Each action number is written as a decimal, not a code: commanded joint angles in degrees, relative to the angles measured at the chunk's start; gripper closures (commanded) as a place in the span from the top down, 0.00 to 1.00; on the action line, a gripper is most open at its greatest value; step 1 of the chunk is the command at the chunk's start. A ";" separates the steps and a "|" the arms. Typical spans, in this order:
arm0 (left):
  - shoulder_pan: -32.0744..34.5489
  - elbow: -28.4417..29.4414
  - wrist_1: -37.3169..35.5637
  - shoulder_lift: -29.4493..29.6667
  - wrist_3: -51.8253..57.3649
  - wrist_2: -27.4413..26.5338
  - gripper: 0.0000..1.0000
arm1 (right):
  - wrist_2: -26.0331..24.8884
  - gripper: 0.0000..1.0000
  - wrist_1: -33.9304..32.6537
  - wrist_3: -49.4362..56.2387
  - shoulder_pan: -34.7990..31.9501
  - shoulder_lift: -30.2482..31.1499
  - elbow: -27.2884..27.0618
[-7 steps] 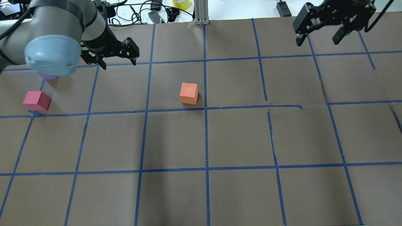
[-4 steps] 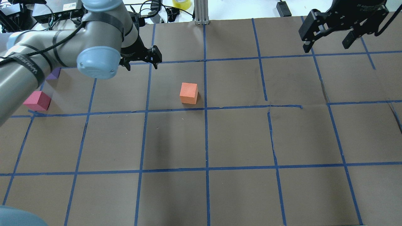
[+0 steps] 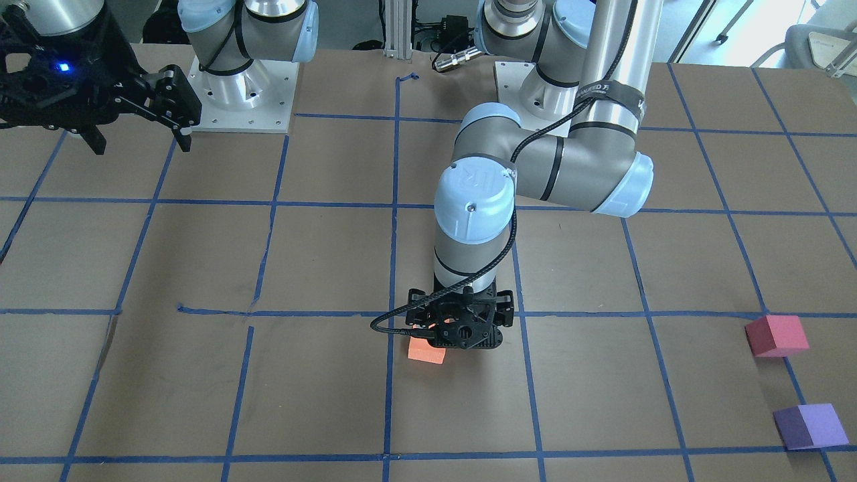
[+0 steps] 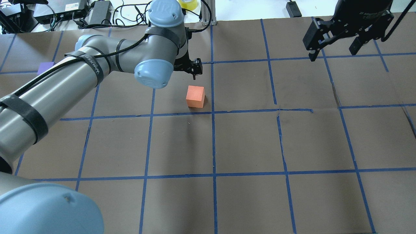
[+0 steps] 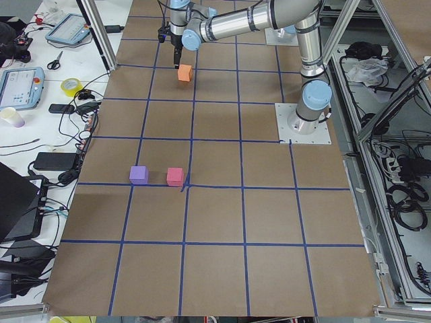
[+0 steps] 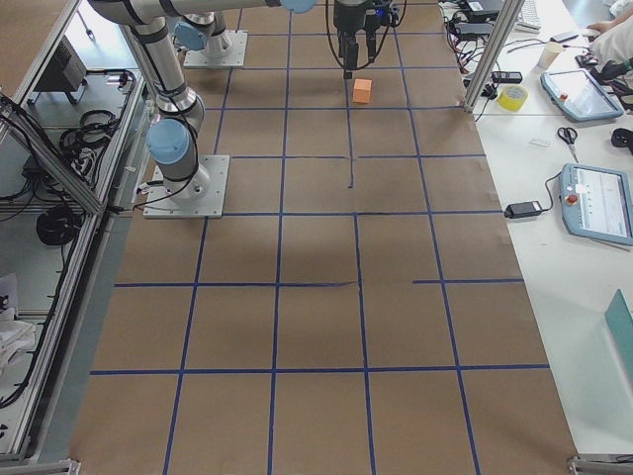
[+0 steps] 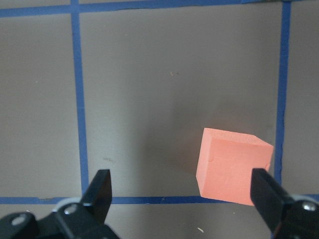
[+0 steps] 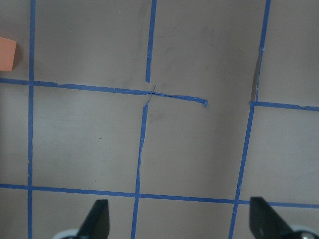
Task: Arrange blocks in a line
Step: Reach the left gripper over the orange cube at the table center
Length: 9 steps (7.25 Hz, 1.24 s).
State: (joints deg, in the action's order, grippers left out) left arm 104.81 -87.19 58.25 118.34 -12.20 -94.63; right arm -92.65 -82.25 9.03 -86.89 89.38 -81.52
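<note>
The orange block [image 4: 195,96] sits near the table's middle, by a blue tape line. My left gripper [image 4: 192,69] hovers just above and beside it, open and empty. In the left wrist view the orange block [image 7: 233,166] lies close to the right-hand finger [image 7: 264,188]. The red-pink block [image 3: 775,335] and the purple block [image 3: 810,426] sit side by side far out on my left, a small gap between them. In the overhead view my left arm hides the red-pink block, and only a corner of the purple block [image 4: 45,67] shows. My right gripper [image 4: 331,52] is open and empty, raised over the far right.
Brown paper with a blue tape grid [image 4: 213,143] covers the table. Cables, boxes and a yellow tape roll [image 4: 188,4] lie beyond the far edge. An aluminium post [image 4: 207,13] stands at the far middle. My left arm [image 4: 81,81] stretches across the left half.
My left arm has swung right, from near the purple and red-pink blocks to over the orange block. The right gripper has shifted slightly and stays open.
</note>
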 commanded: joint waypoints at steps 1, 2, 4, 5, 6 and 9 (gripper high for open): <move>1.71 0.53 -2.77 3.03 0.76 0.06 1.00 | -0.43 1.00 0.42 -0.24 -0.04 0.18 -0.13; 1.72 0.53 -2.79 4.00 1.12 0.06 1.00 | -0.43 1.00 0.51 -0.06 -0.12 0.35 -0.13; 1.72 0.44 -2.61 5.58 1.30 0.15 1.00 | -0.43 1.00 0.52 -0.15 -0.13 0.71 -0.22; 1.72 0.44 -2.09 5.76 1.30 0.15 1.00 | -0.51 1.00 0.52 -0.15 -0.13 0.71 -0.31; 1.72 0.35 -2.08 6.03 1.39 0.33 1.00 | -0.60 1.00 0.60 0.63 -0.13 0.62 -0.39; 1.72 0.09 -2.08 6.82 1.30 0.59 1.00 | 0.01 1.00 0.60 -0.24 -0.04 0.62 -0.48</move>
State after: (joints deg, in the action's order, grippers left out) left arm 106.52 -87.03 56.21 124.91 -10.89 -94.05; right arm -92.76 -81.65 8.87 -86.94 89.93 -81.96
